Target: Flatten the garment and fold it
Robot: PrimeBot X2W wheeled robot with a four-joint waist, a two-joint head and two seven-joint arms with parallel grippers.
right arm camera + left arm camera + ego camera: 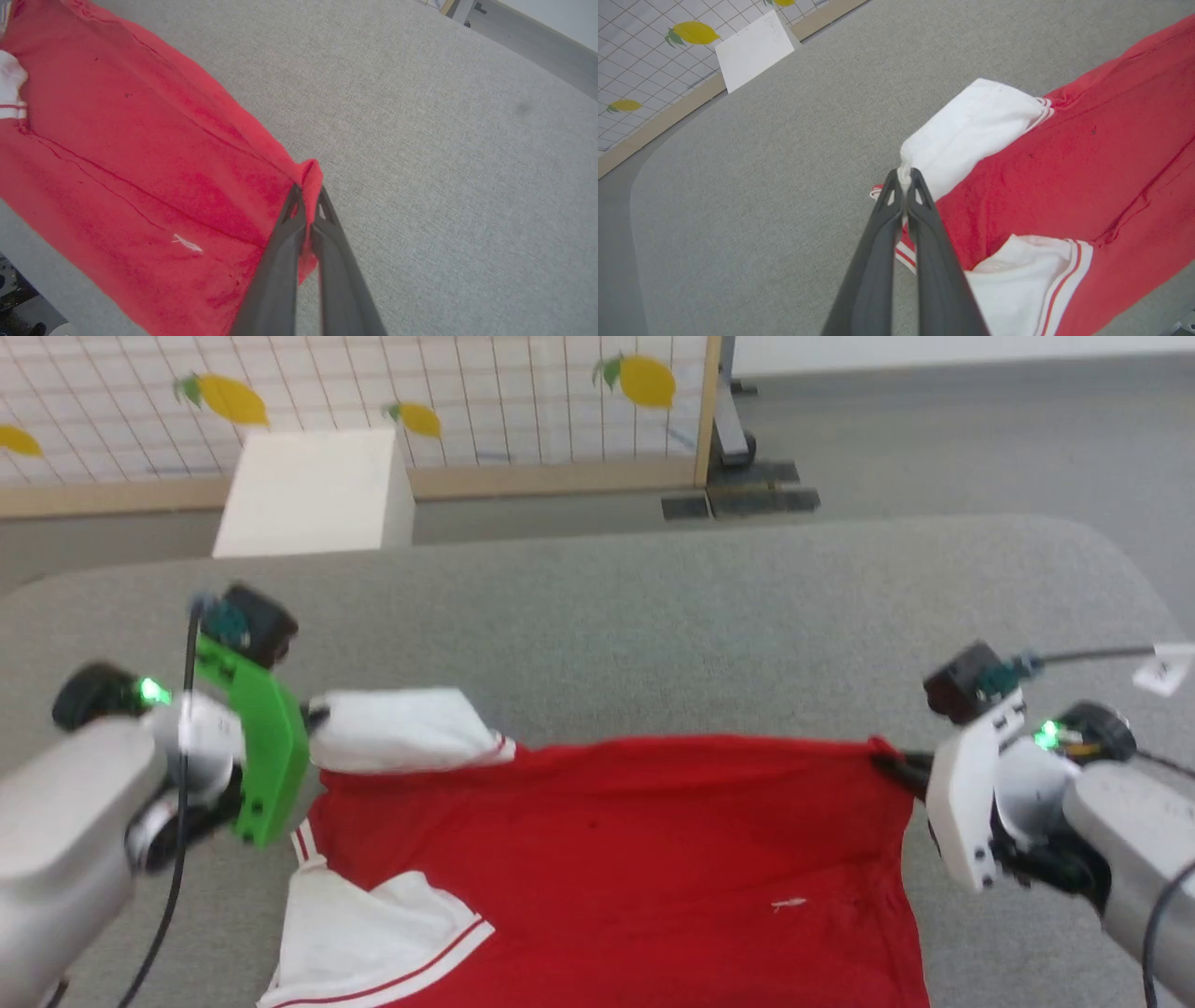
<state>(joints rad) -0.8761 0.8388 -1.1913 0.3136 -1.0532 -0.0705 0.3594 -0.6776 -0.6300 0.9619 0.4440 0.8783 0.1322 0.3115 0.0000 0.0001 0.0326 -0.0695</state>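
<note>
**Both hands clamped on the garment's far edge**

Left hand [904,179] is pinched tight on the tip of a white sleeve [971,130]. Right hand [308,196] is pinched on a red corner. The garment's far edge is held up off the grey tabletop [653,607], stretched straight between the hands. Second sleeve [373,933] is crumpled at near left. Open tabletop lies beyond the far edge and outside both hands. White box [313,490] and lemon-print screen [467,392] stand past the far rim, close together.
</note>
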